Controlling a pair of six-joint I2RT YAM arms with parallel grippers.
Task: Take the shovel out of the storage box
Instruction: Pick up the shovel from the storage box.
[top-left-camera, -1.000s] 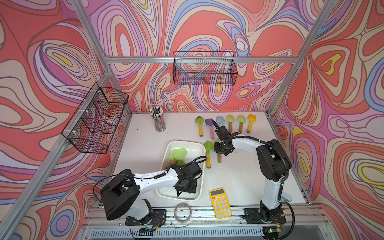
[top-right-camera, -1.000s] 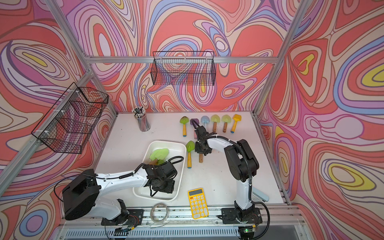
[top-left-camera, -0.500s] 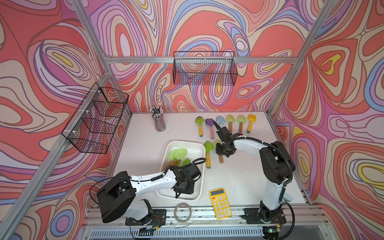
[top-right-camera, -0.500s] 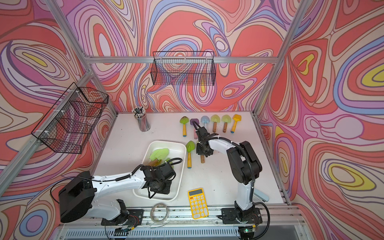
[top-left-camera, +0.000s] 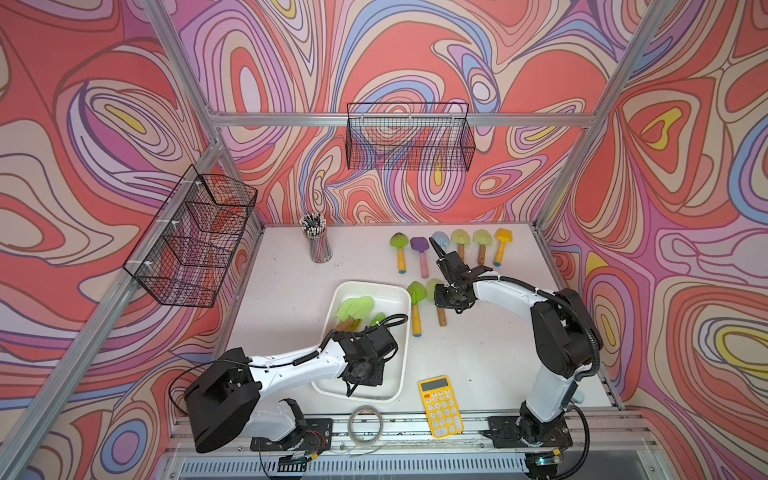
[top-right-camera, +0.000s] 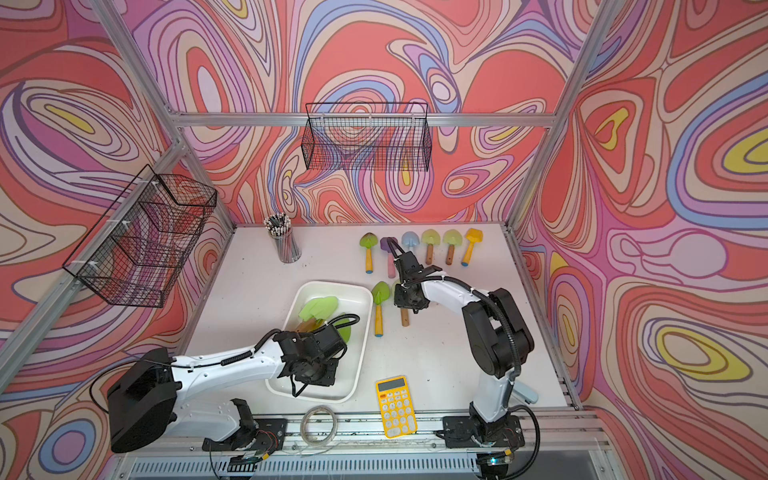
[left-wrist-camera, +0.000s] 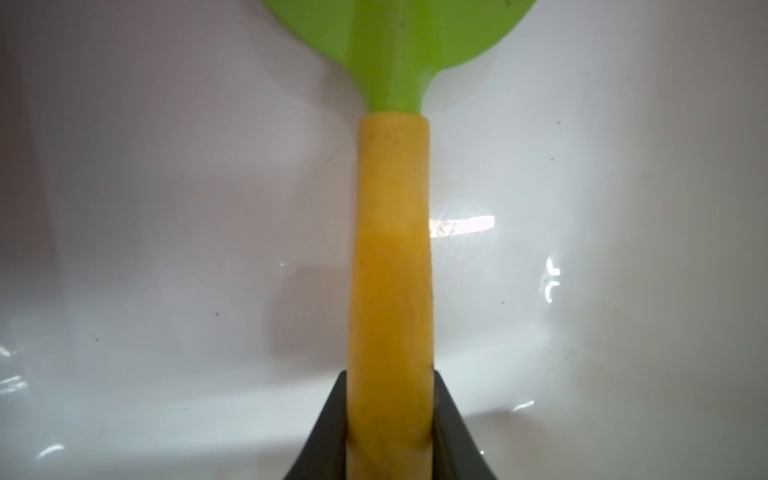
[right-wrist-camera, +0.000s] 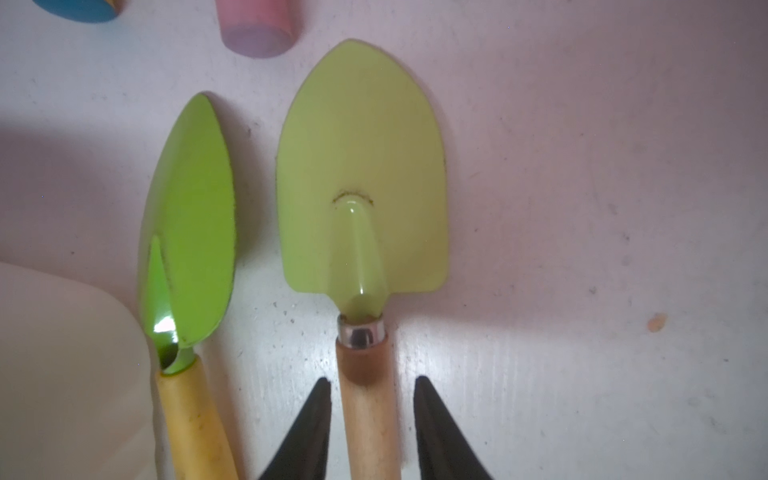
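Inside the storage box (top-left-camera: 370, 284), the yellow-handled shovel (left-wrist-camera: 390, 249) is clamped by the left gripper (left-wrist-camera: 390, 374); lifting out is called for next. The right gripper (right-wrist-camera: 372, 379) is spread.

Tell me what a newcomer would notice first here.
The swirling red-and-purple walls dominate everything around the table. Next comes the row of coloured shovels at the table's back. In the storage box, the left gripper is shut on a yellow-handled shovel, while the right gripper straddles, open, a wooden-handled shovel lying on the table.
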